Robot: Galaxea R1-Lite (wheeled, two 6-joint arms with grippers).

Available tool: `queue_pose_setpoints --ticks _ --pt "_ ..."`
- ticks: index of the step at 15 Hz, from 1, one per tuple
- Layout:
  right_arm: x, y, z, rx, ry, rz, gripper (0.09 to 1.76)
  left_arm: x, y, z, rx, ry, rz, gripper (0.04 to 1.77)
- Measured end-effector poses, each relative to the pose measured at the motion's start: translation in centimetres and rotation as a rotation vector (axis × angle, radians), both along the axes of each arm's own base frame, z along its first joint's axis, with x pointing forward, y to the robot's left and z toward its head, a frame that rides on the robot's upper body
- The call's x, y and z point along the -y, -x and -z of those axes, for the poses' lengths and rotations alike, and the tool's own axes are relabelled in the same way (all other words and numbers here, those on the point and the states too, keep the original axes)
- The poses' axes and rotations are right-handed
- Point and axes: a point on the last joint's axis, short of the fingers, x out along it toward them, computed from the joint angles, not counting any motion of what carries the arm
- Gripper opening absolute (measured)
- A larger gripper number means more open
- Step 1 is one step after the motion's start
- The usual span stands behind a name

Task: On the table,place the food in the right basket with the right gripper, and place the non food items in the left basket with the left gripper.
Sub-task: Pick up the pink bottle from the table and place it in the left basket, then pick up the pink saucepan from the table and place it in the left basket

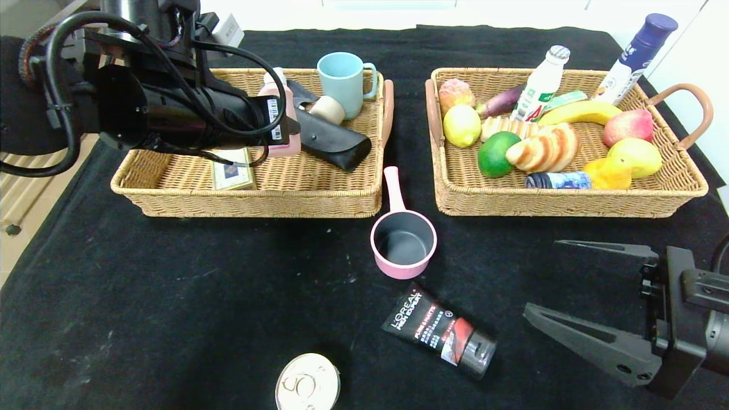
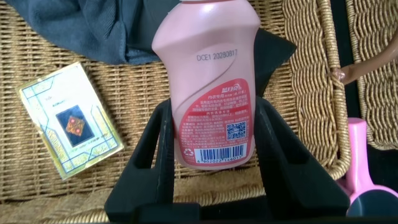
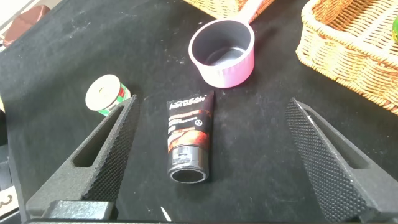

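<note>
Over the left basket: my left gripper (image 2: 211, 146) hangs above the left basket (image 1: 171, 193), its arm reaching in from the robot's left.
Left wrist view only: the fingers (image 2: 160, 155) clamp both sides of the pink bottle (image 2: 211, 81); from the head view the arm hides most of that bottle (image 1: 282, 145).
Bottle print: I read "DCE1 2028", then digits I think end in 0817, plus a barcode and QR square on a red label.
Basket floor: a gold-edged card box (image 2: 68, 124) lies flat beside the bottle; a black case (image 1: 330, 142) and blue mug (image 1: 344, 80) sit farther in.
Right gripper (image 1: 541, 279): low over the black cloth on the robot's right, fingers spread wide, nothing between them.
Right wrist view: the black tube (image 3: 188, 140) lies between the open fingers, cap toward the camera.
Tube lettering: the head view shows "L'OREAL MEN EXPERT".
On the table: pink saucepan (image 1: 403, 239) between the baskets' near corners, the tube just nearer to me, a can (image 1: 307, 384) at the near edge.
Right basket (image 1: 569, 202): holds fruit, bread and bottles.
</note>
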Motion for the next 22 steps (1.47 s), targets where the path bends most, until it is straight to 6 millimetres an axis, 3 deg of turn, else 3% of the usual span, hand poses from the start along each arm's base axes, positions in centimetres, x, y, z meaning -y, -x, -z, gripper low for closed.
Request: queue_pose_setpoints --ticks 7,14,22 --pt "0.0 0.0 0.0 0.003 0.0 -0.001 1.71 0.4 -1.0 0.3 -0.005 0.003 0.014 0.83" --pt "0.0 0.0 0.1 -0.002 0.002 0.0 1.71 0.5 -1.1 0.5 -0.01 0.001 0.018 1.33" --pt "0.0 0.0 0.1 -0.004 0.004 -0.001 1.71 1.9 1.7 0.4 -0.03 -0.005 0.088 1.57"
